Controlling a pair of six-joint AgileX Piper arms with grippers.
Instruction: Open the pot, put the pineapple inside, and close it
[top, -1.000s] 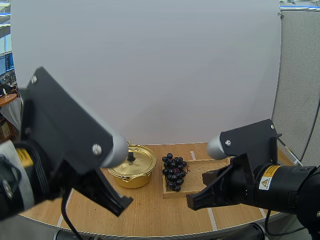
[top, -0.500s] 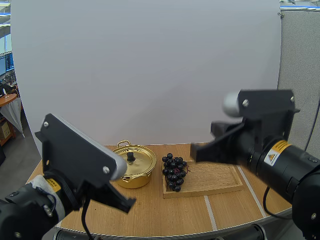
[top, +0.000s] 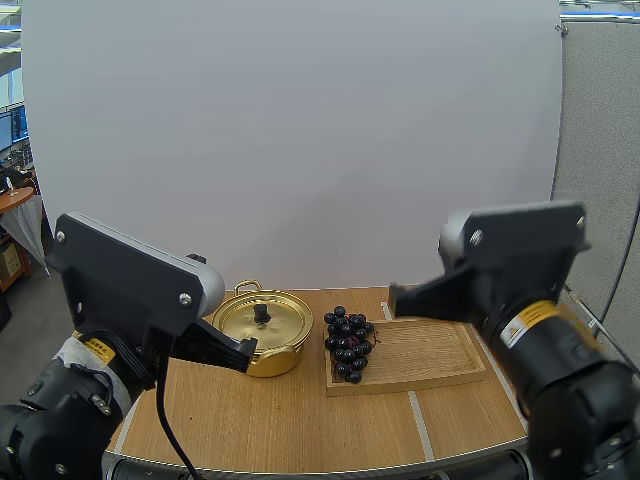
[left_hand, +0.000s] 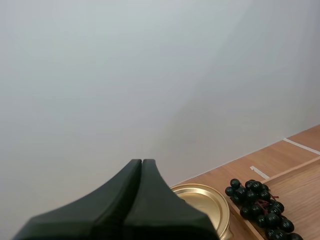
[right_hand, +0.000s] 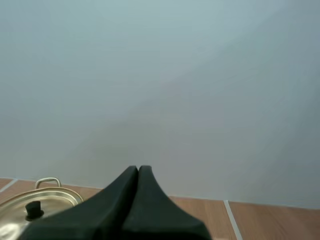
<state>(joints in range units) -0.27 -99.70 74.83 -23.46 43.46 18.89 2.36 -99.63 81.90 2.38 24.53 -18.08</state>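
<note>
Pot partly, perhaps half, behind left gripper

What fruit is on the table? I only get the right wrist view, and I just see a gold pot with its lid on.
Observer: A bunch of grapes, dark ones.
Operator: Where are they?
Observer: On a wooden tray, at the end nearest the pot.
Operator: Is my other gripper open?
Observer: No. The left gripper is shut on nothing, up above the table on the pot's side.
</note>
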